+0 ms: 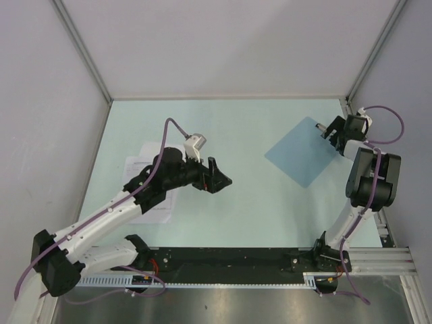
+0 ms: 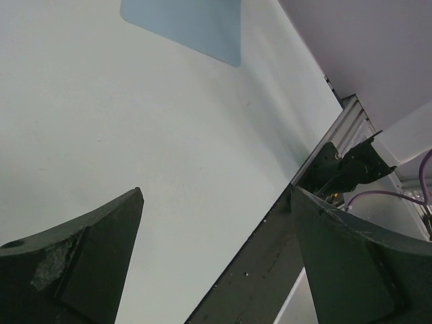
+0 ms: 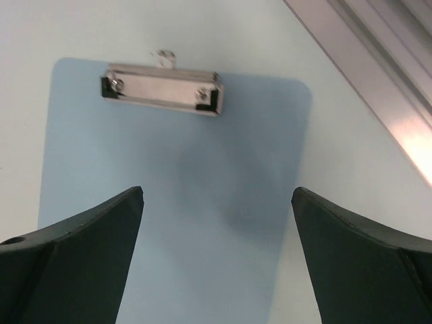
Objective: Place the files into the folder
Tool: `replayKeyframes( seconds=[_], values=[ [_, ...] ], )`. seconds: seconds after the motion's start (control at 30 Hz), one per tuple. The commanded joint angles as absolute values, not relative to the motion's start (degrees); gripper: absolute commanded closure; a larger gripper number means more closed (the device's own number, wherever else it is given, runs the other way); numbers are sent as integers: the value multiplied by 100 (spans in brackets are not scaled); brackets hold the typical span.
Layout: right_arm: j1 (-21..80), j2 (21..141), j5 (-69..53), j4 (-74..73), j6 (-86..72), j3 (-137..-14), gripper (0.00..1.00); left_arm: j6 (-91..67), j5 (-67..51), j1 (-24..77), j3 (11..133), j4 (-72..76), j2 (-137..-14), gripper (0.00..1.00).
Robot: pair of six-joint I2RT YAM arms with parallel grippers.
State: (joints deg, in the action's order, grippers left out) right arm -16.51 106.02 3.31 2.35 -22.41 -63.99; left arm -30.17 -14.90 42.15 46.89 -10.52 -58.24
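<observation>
Nearest, the files (image 1: 154,208) lie on the bench (image 1: 250,209) well left of the folder (image 1: 304,154), the left claw (image 1: 221,174) hanging released and empty between them, while the right claw (image 3: 216,192) gapes, released, above the folder, short of its metal clip (image 3: 162,89).

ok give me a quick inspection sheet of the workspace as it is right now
surface: pale mint table, no spills seen
job's things: files flat at left, partly hidden by the left arm; folder flat at right, askew, metal clip at one end, no sheets in it
clutter: nothing seen
fingers: left fingers open, empty, above the table; right fingers open, empty, over the folder
cables: purple cable along each arm
surroundings: grey wall panels, aluminium rail at right
</observation>
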Motion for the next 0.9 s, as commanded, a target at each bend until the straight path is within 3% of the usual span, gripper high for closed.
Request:
replayKeyframes(
  seconds=[0.0, 0.1, 0.47, 0.6, 0.87],
  values=[
    [-1661, 11020, 265, 1248, -1678, -6924, 4, -3059, -1459, 4298, 4869, -624, -5941, 4],
    [-1758, 11354, -228, 1336, -1880, -7415, 13, -2971, -1546, 4307, 4974, -747, -6099, 4],
    [-1810, 12786, -598, 1443, -3048, -8884, 22, -3076, -1573, 4307, 5001, -685, -6345, 4],
    [-1828, 13262, -835, 792, -3874, -9457, 23, -3102, -1556, 4298, 5097, -721, -6503, 4],
    [-1749, 13079, -782, -271, -4297, -9203, 22, -3094, -1538, 4307, 5177, -914, -6565, 4]
  ],
)
